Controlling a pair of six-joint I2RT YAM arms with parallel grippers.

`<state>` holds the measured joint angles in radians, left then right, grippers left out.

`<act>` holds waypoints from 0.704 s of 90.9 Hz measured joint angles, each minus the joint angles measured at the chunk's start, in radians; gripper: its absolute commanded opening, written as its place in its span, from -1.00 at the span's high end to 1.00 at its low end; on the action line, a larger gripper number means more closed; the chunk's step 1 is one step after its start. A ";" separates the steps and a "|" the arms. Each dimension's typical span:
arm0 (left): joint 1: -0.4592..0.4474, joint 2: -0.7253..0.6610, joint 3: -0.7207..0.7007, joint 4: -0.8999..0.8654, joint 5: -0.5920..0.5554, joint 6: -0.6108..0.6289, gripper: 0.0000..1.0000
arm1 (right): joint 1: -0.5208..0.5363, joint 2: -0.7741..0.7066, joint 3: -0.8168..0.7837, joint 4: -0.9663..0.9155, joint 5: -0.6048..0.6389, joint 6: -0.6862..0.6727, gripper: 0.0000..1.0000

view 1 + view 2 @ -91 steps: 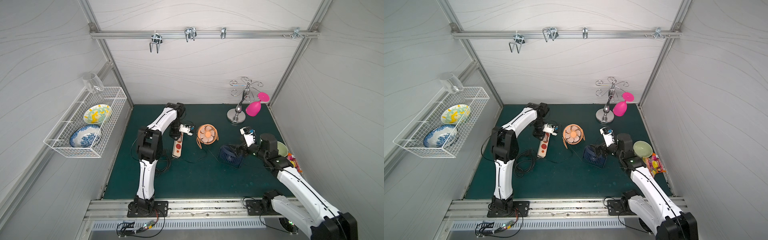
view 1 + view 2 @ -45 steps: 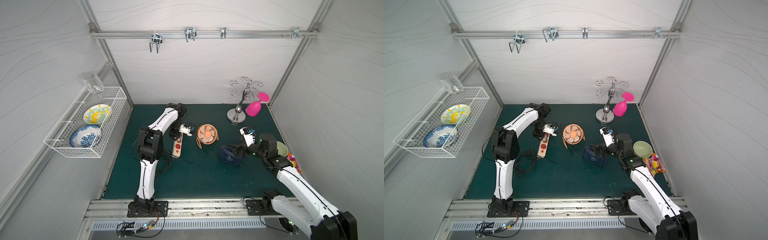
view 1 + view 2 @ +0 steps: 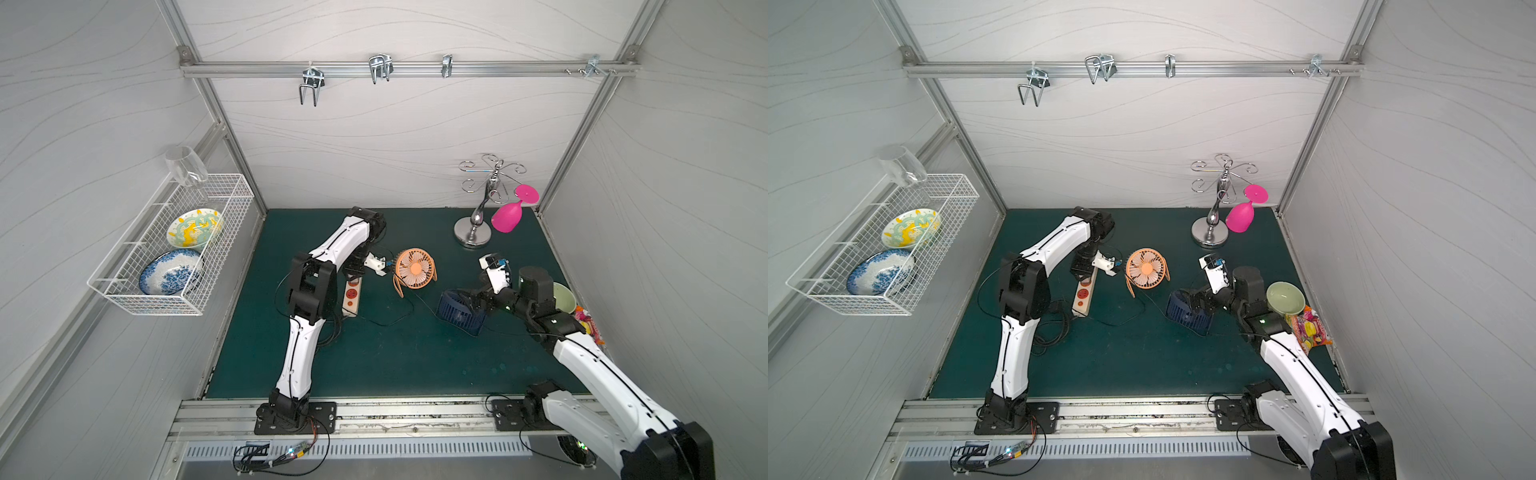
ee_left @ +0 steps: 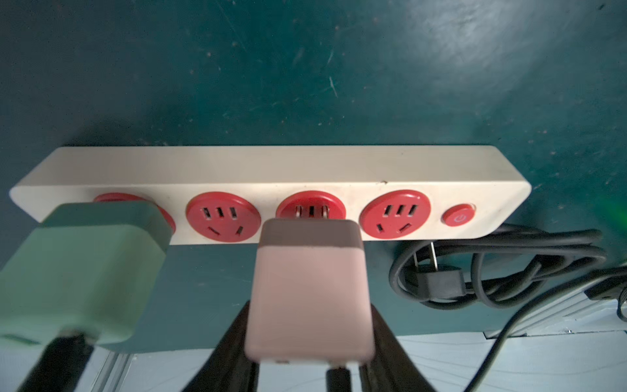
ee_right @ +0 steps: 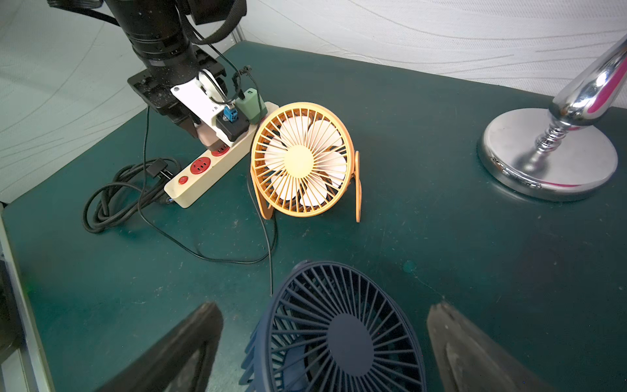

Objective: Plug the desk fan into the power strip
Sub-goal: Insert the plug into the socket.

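Observation:
The cream power strip (image 4: pixel 271 169) lies on the green mat in both top views (image 3: pixel 352 297) (image 3: pixel 1082 297). My left gripper (image 4: pixel 309 312) is shut on a pink plug (image 4: pixel 308 295), whose metal prongs stand in the third red socket with a little metal showing. A green plug (image 4: pixel 78 271) fills the end socket. An orange desk fan (image 3: pixel 413 268) stands just right of the strip. My right gripper (image 5: pixel 325 325) is open, its fingers on either side of a navy blue fan (image 5: pixel 339 332) without touching it.
The strip's black cord (image 4: pixel 492 271) lies coiled by its switch end. A chrome glass stand (image 3: pixel 478 232) with a pink glass (image 3: pixel 507 214) stands at the back right. A green bowl (image 3: pixel 563 297) and a sweets bag (image 3: pixel 1308 330) sit by the right wall.

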<state>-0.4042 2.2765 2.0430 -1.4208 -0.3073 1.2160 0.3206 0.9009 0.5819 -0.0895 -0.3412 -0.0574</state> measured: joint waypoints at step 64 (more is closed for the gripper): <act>-0.021 -0.002 -0.075 0.047 -0.100 -0.038 1.00 | 0.000 -0.002 0.000 0.000 0.000 0.000 -0.98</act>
<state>-0.4252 2.2745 1.9678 -1.3739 -0.4068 1.1782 0.3206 0.8993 0.5819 -0.0898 -0.3408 -0.0574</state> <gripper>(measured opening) 0.457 0.991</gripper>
